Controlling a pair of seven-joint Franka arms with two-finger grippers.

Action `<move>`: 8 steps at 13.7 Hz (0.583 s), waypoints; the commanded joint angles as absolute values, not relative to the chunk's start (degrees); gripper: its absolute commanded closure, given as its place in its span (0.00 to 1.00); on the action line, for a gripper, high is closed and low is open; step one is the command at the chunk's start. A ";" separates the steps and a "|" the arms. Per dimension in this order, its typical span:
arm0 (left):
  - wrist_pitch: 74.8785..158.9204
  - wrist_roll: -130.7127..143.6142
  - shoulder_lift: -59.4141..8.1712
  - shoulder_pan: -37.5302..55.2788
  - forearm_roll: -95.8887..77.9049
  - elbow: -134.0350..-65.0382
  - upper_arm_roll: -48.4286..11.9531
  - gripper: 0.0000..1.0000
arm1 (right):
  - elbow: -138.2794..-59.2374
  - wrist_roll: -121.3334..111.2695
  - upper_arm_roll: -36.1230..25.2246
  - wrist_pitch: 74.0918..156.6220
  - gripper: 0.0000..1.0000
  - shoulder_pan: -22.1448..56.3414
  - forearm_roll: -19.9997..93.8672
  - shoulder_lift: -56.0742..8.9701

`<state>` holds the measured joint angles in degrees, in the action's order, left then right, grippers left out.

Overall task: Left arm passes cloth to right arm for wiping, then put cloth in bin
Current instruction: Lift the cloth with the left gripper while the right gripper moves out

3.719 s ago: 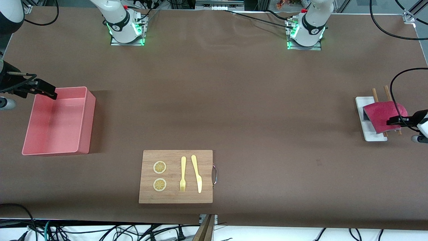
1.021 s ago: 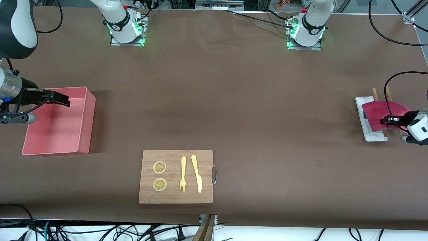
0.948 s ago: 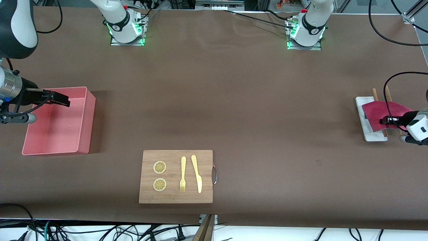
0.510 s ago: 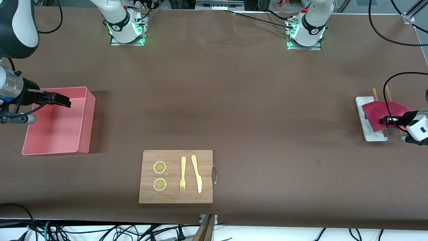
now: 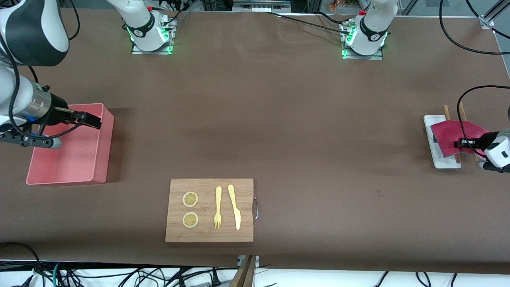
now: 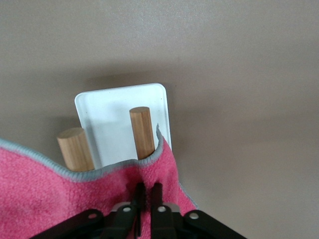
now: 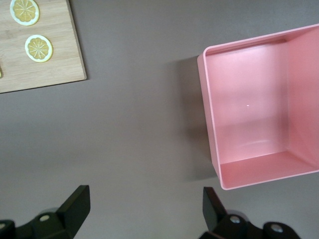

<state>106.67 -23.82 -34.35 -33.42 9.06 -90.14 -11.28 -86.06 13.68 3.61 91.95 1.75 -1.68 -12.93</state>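
Cloth [image 6: 60,199] pinched in left tool [image 6: 148,191]

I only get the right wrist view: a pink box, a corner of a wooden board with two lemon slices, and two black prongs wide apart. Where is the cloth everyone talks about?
Observer: The cloth is draped over two wooden pegs on a white tray, at the left arm's end of the table.
Visitor: Is anything touching it?
Observer: Yes. The left tool is shut on the cloth, pinching a fold of it.
Visitor: And whose prongs am I looking at?
Observer: They belong to the right tool. It is open and sits over bare table, just outside the bin's wall toward the left arm's end of the table.
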 commanded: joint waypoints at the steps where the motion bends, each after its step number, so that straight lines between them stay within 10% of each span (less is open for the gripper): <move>1: 106.00 -23.64 -34.19 -33.40 8.09 -90.53 -11.34 1.00 | -85.17 16.07 3.43 91.93 0.00 2.37 1.74 -13.45; 8: 99.86 -23.38 -31.73 -32.70 7.91 -87.20 -13.26 1.00 | -85.17 26.18 3.43 92.55 0.00 5.36 3.69 -14.06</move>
